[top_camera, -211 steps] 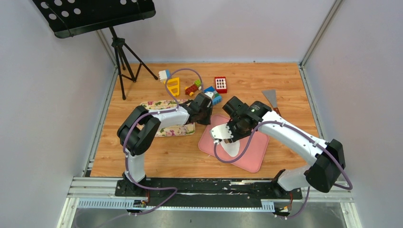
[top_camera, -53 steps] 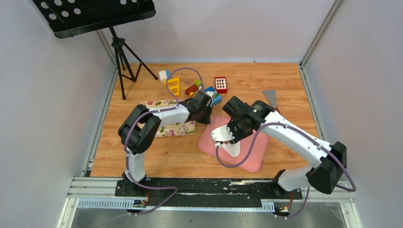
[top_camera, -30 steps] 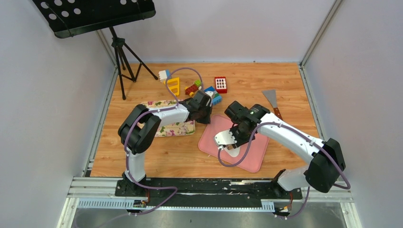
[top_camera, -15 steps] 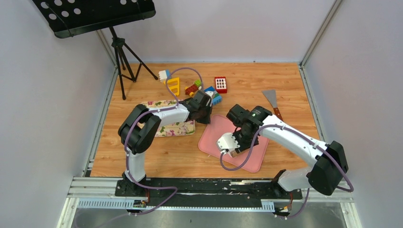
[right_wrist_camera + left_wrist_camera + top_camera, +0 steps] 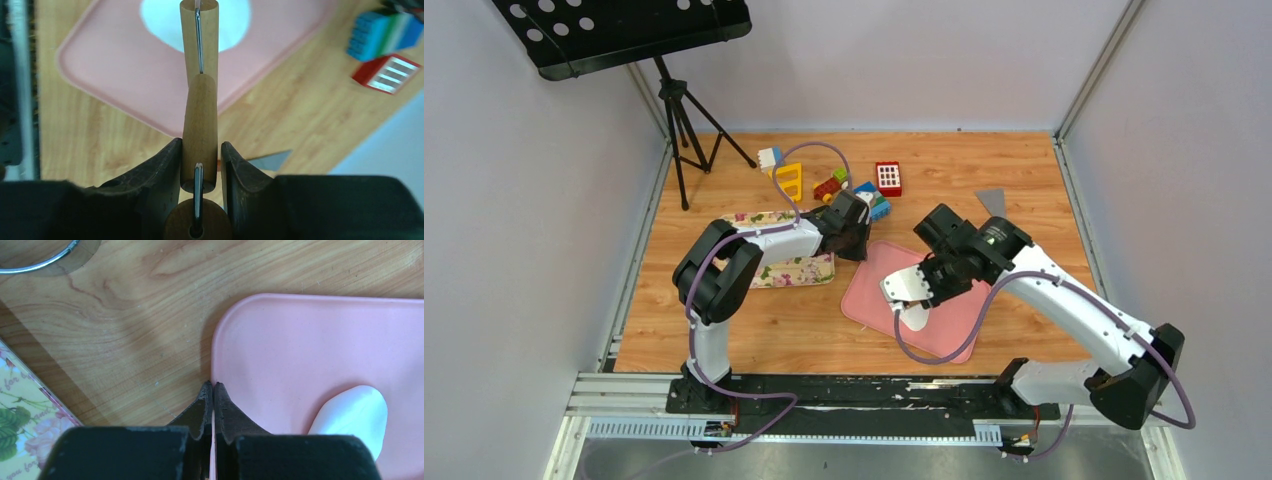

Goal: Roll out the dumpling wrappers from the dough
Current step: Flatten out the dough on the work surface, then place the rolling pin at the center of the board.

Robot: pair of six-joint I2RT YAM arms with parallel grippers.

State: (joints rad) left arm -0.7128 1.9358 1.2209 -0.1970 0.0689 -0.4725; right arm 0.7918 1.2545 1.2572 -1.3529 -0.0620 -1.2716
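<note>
Clamping the rolling pin [image 5: 200, 115] by its handle in the right gripper [image 5: 201, 147], roller end over the dough [image 5: 232, 25] straight ahead on the mat [image 5: 115, 75]; left gripper [image 5: 213, 390] pinched closed at the mat's far-left corner.

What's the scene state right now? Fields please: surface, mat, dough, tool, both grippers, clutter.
surface: wooden table
mat: pink, lying on the table
dough: white flattened oval on the mat
rolling pin: wooden, roller over the dough; contact unclear
right gripper: shut on the rolling pin handle
left gripper: shut, tips at the mat's edge; pinch unclear
ring: metal, on the table off the mat
blocks: coloured, far side of the table
scraper: far right, behind the right arm
</note>
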